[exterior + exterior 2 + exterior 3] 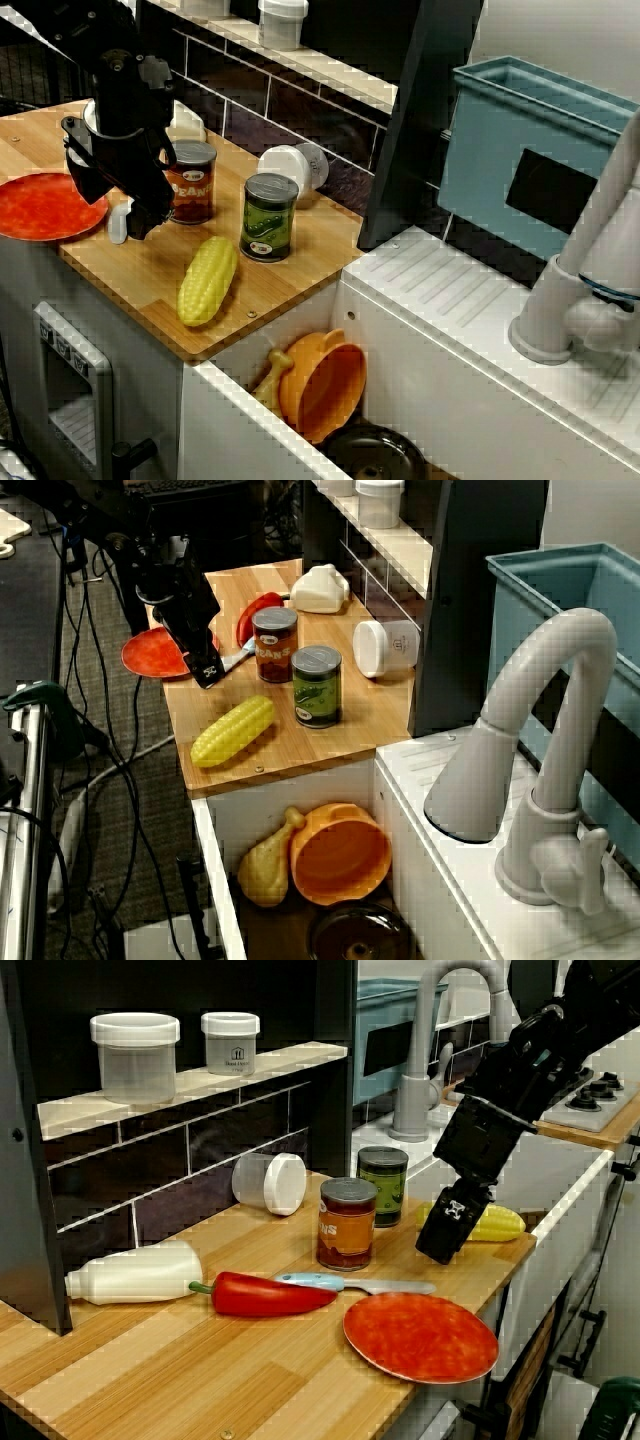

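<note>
Counter (150, 1360): two cans (346, 1222) (382, 1185); gripper (445, 1238) near knife (350, 1284), jaws unclear.

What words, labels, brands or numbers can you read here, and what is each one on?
No text reads clearly.
Red can: lettering on the label, too blurred to read.
Green can: label print, too blurred.
Small jar on the shelf: dark logo and a line of print, too small.
Lying jar on the counter: small mark, too small.
Gripper: white marks on its side, no legible letters.
</note>
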{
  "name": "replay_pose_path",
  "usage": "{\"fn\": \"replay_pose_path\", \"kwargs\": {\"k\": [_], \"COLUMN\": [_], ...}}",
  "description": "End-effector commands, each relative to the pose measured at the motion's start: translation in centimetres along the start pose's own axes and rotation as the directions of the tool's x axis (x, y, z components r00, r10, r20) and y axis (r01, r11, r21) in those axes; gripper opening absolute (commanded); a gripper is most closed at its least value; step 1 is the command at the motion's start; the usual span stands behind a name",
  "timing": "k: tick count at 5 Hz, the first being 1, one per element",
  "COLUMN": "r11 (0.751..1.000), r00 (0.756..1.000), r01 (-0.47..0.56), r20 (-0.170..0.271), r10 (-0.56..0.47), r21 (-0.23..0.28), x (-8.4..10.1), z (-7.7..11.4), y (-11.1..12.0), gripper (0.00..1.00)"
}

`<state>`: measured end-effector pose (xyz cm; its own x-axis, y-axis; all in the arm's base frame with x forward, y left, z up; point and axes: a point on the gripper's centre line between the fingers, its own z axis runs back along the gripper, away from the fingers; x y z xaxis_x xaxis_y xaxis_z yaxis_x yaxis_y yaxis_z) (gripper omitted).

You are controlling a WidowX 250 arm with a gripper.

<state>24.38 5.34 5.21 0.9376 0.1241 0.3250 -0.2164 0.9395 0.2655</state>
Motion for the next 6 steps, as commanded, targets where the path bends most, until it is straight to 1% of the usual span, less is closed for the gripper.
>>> {"fn": "replay_pose_path", "kwargs": {"k": [1, 3, 4, 5, 6], "r11": [1.0, 1.0, 1.0, 0.999, 0.997], "r00": [1.0, 1.0, 1.0, 1.0, 1.0], "r01": [0.007, 0.014, 0.012, 0.003, -0.02], "r20": [0.026, 0.027, 0.005, -0.028, 0.001], "r10": [-0.007, -0.014, -0.012, -0.004, 0.02], "r21": [0.004, 0.001, -0.009, -0.043, -0.077], "x": [0.3, -0.2, -0.3, -0.5, -0.9], "z": [0.2, 0.1, 0.1, 0.7, 1.7], "y": [0.0, -0.3, -0.7, -1.7, -2.6], "gripper": [0.0, 0.0, 0.0, 0.0, 0.0]}}
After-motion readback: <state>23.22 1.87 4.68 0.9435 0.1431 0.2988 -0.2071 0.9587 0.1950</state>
